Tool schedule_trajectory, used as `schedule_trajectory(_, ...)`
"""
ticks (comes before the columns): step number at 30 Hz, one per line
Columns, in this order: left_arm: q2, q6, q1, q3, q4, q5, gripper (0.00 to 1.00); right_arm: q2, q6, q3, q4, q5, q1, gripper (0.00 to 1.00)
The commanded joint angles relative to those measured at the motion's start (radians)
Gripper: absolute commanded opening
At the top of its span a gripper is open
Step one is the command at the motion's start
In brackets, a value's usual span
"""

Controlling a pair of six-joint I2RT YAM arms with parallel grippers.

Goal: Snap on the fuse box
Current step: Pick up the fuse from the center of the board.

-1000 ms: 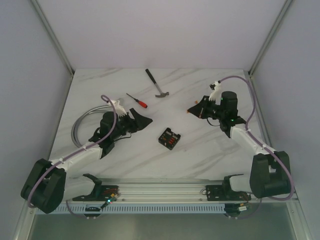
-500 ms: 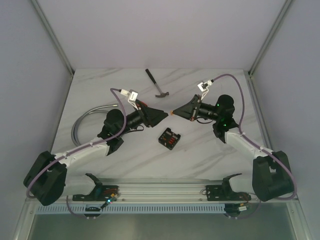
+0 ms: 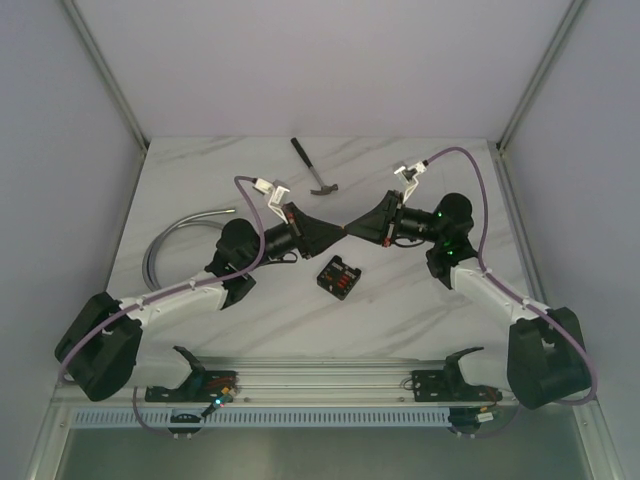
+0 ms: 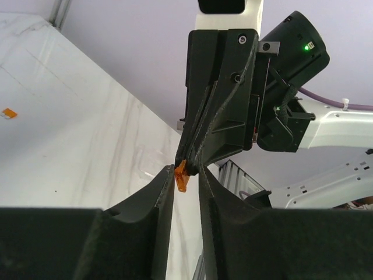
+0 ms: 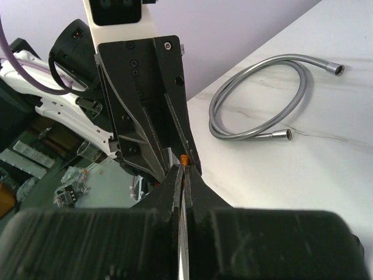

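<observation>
Above table [image 3: 420, 310], right end effector [image 5: 182, 168] pinches orange fuse [image 4: 182, 177]; left end effector [image 4: 185, 175] seemingly parted.

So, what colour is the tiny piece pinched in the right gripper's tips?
Orange; the fuse shows best in the left wrist view.

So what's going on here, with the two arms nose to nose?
The two arms meet tip to tip above the table. The right gripper is pinched shut on a small orange fuse, while the left gripper stands slightly open around it, seemingly a handover. The fuse box lies on the table below, untouched.
</observation>
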Motion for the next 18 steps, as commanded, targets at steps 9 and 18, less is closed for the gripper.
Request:
schedule_trajectory(9, -0.02, 0.018, -0.027, 0.0, 0.118, 0.071, 0.24, -0.008, 0.001, -0.012, 0.053, -0.041, 0.008, 0.0)
schedule_trajectory(18, -0.044, 0.011, -0.028, -0.026, 0.069, 0.024, 0.0, -0.012, -0.078, 0.002, -0.048, -0.018, 0.007, 0.14)
